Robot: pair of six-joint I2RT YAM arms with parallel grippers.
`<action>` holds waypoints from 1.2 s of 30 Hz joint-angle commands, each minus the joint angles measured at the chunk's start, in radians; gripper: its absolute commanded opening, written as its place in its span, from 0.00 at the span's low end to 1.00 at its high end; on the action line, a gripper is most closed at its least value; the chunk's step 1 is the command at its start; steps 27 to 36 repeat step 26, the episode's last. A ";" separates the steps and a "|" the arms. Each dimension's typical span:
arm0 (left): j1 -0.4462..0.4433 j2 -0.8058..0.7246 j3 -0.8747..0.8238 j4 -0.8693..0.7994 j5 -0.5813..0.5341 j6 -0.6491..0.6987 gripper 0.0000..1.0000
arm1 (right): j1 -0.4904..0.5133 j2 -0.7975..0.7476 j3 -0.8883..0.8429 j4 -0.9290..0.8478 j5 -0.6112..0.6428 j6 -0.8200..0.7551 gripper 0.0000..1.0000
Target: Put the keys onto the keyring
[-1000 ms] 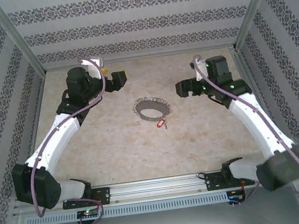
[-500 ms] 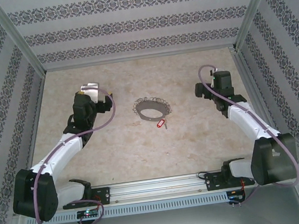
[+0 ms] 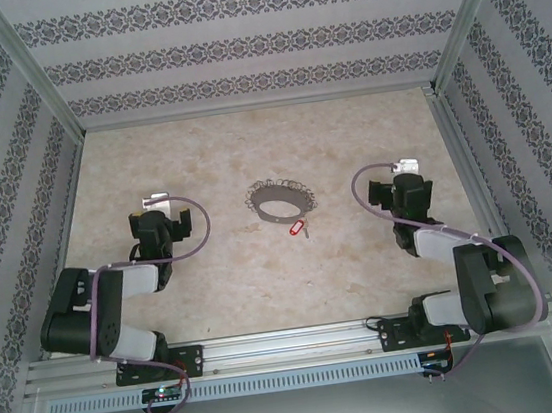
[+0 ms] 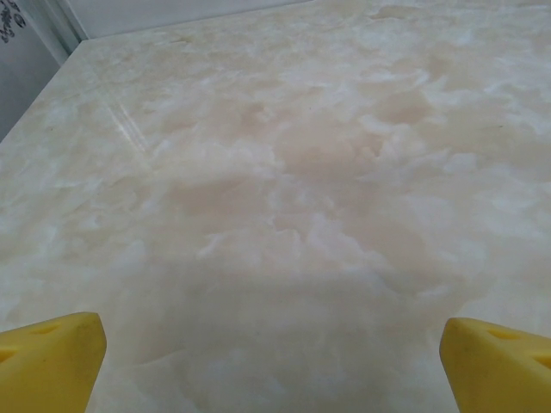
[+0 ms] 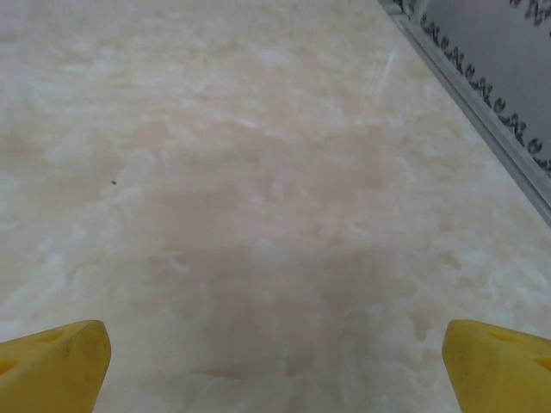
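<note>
Now both my arms are folded back toward their bases, retracted since a second ago. My left gripper (image 4: 275, 357) and right gripper (image 5: 275, 357) hang low over the beige marbled table (image 4: 275, 172), fingers spread wide, empty. The keyring (image 3: 277, 213) lies unmoved at mid-table, the red-headed key (image 3: 297, 228) just beside its near edge. Patterned wallpaper (image 3: 257, 48) lines the walls.

The surface (image 3: 216, 294) is a pale beige, marble-patterned slab. Near its middle the keyring (image 3: 269, 215) lies flat, fringed with small grey pieces. The red-headed key (image 3: 297, 228) lies just beside the loop's near right edge.
</note>
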 commanded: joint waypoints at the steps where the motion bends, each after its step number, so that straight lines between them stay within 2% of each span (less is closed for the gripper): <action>1: 0.046 0.031 0.015 0.111 0.083 -0.032 1.00 | -0.022 0.044 -0.093 0.397 -0.103 -0.037 0.98; 4: 0.066 0.093 0.026 0.163 0.138 -0.031 1.00 | -0.019 0.211 -0.112 0.601 -0.192 -0.065 0.98; 5: 0.074 0.076 0.055 0.073 0.159 -0.044 1.00 | -0.020 0.230 -0.077 0.579 -0.221 -0.072 0.98; 7: 0.100 0.085 0.056 0.087 0.207 -0.050 1.00 | -0.028 0.191 0.016 0.356 -0.252 -0.083 0.98; 8: 0.102 0.077 0.063 0.053 0.212 -0.051 1.00 | -0.045 0.201 0.041 0.322 -0.259 -0.060 0.98; 10: 0.101 0.080 0.062 0.060 0.212 -0.051 1.00 | -0.068 0.211 0.035 0.348 -0.271 -0.030 0.98; 36: 0.103 0.082 0.062 0.065 0.213 -0.052 1.00 | -0.046 0.205 0.046 0.319 -0.242 -0.053 0.98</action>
